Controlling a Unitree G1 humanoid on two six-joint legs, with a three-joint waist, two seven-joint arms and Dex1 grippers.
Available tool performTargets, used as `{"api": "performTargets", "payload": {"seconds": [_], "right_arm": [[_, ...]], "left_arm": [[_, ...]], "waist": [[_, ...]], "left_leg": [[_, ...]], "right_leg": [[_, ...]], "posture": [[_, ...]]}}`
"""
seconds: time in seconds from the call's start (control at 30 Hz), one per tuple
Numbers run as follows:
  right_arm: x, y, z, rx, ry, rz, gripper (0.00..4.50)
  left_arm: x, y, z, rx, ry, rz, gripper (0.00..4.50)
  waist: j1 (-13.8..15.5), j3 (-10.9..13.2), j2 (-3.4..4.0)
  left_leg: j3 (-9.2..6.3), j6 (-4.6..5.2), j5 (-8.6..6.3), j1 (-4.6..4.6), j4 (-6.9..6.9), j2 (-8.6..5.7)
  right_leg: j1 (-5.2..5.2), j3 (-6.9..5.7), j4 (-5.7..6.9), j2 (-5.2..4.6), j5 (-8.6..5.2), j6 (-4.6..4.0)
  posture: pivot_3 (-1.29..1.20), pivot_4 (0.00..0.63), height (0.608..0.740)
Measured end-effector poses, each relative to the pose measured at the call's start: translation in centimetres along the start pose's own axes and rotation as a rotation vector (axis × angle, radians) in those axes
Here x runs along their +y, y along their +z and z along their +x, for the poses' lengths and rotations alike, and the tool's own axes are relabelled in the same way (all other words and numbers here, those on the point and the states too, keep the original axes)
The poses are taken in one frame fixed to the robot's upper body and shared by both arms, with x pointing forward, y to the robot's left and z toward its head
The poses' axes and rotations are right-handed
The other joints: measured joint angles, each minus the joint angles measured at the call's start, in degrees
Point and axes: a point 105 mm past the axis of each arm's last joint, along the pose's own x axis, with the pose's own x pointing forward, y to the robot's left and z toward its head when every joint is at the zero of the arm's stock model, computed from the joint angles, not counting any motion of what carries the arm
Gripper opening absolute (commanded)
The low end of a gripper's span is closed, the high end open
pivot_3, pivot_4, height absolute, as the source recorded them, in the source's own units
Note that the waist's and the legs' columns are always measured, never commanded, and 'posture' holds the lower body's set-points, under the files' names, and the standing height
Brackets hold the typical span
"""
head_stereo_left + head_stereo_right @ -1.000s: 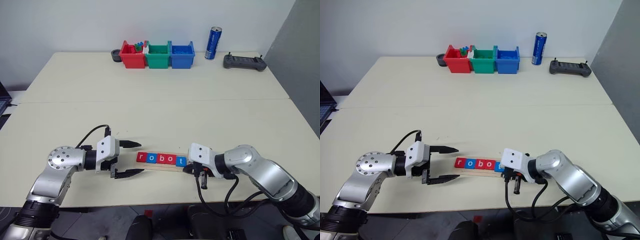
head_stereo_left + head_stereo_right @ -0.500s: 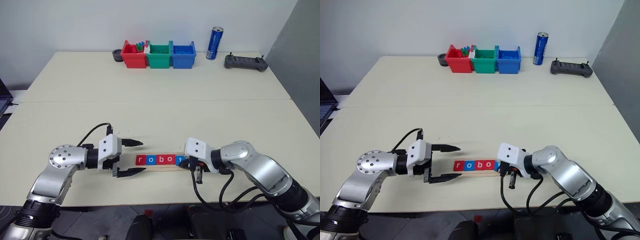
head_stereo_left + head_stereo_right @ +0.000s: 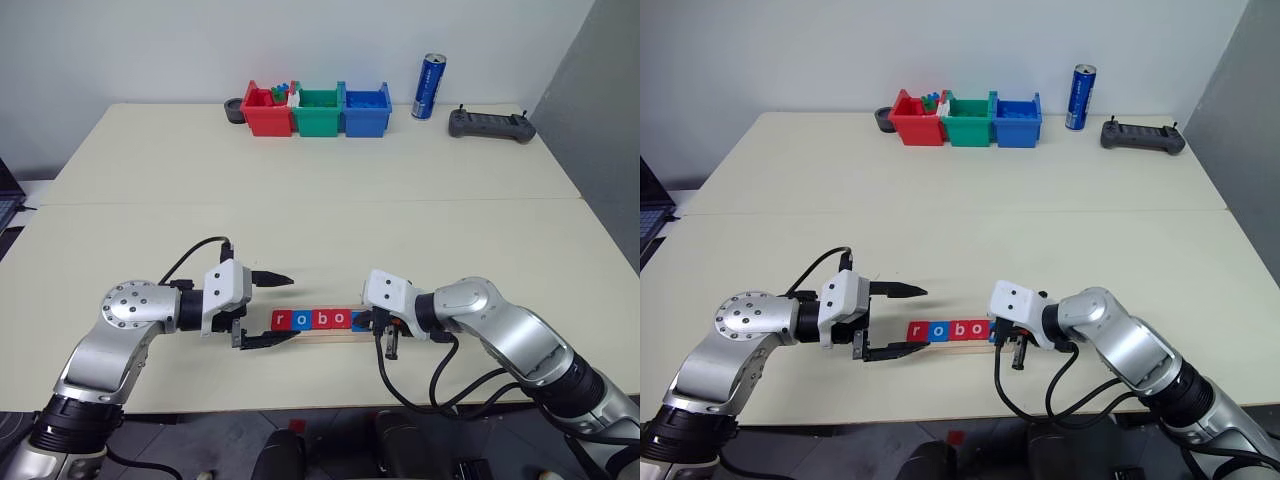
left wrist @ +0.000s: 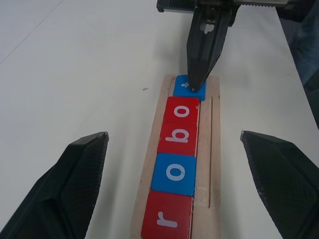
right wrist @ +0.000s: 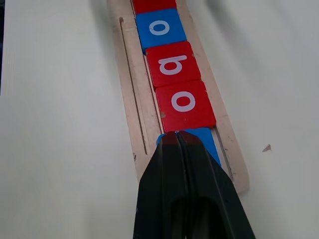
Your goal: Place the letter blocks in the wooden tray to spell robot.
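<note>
tray [image 4: 214, 149]: near table edge, betw. grippers; blocks [image 4: 180, 141] in it read r-o-b-o-t. left gripper [image 3: 262, 308]: jaws spread wide, empty, just beside r end. right gripper [image 4: 202, 74]: jaws clenched, tip on t block.

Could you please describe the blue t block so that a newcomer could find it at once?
At the table's near edge lies the wooden tray holding five letter blocks. The blue t block is the one nearest the right gripper, whose shut tips rest on it, unlike the other blue block, an o.
</note>
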Motion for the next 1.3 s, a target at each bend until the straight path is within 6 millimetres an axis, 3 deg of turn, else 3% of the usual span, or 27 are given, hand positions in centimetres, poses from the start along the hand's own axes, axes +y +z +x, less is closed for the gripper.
{"api": "performTargets", "payload": {"seconds": [0.1, 0.3, 0.43, 1.3], "right_arm": [[0.0, 0.0, -0.8, 0.004, 0.007, -0.004, 0.03], [0.2, -1.8, -2.2, 0.065, 0.000, 0.039, 0.03], [0.5, -1.7, -2.5, 0.058, 0.008, 0.038, 0.03], [0.8, -0.9, -1.2, 0.028, 0.036, 0.041, 0.03]], "left_arm": [[0.0, 0.1, 0.0, 0.000, -0.003, 0.001, 4.50], [-0.1, 0.1, 0.0, -0.001, -0.004, 0.005, 4.50], [0.0, 0.2, 0.0, -0.001, -0.003, 0.007, 4.50], [-0.6, -2.6, -0.6, -0.007, 0.001, -0.001, 4.50]], "waist": [[0.0, 0.0, 0.00], [0.1, 0.0, 0.00], [0.1, 0.0, 0.00], [0.1, 0.0, 0.00]], "left_leg": [[0.00, 0.00, 0.00, -0.01, 0.00, 0.00], [0.01, 0.00, 0.00, 0.00, -0.01, 0.00], [0.01, 0.00, 0.00, 0.00, -0.01, 0.00], [0.01, 0.00, 0.00, 0.00, -0.01, 0.00]], "right_leg": [[0.00, -0.01, -0.01, -0.01, 0.00, 0.00], [0.00, 0.00, -0.01, 0.00, -0.03, 0.04], [0.00, 0.00, -0.01, 0.00, -0.03, 0.05], [-0.01, 0.00, -0.02, -0.01, -0.01, 0.02]], "posture": [[0.00, 0.150, 0.740], [0.00, 0.150, 0.740], [0.00, 0.150, 0.740], [0.00, 0.150, 0.740]]}}
